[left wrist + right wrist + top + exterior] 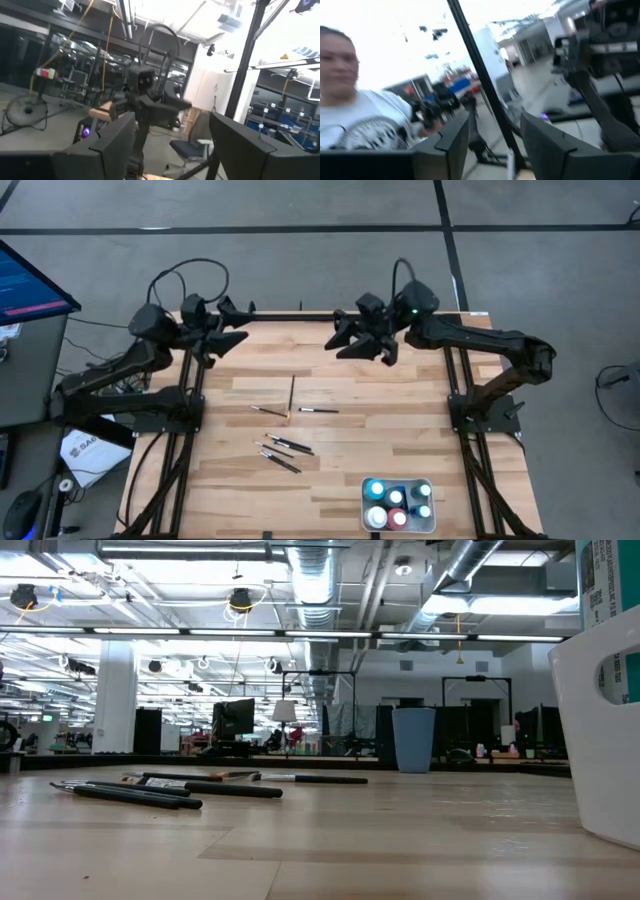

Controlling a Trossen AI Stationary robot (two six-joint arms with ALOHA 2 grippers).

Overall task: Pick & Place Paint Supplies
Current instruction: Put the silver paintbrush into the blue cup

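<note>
Gaping empty above the table [420,455]: left claw [238,323] (right claw [343,337] too)

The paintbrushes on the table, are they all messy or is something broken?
Messy, not broken. The paintbrushes lie scattered loose over the table's middle, pointing different ways, while the paint bottles stand neatly in the white tray. Nothing looks spilled or damaged.

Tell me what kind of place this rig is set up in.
Probably a big open industrial lab or workshop: exposed ceiling ducts and strip lights overhead, rows of monitors and workstations beyond the wooden table, and a person standing nearby.
</note>
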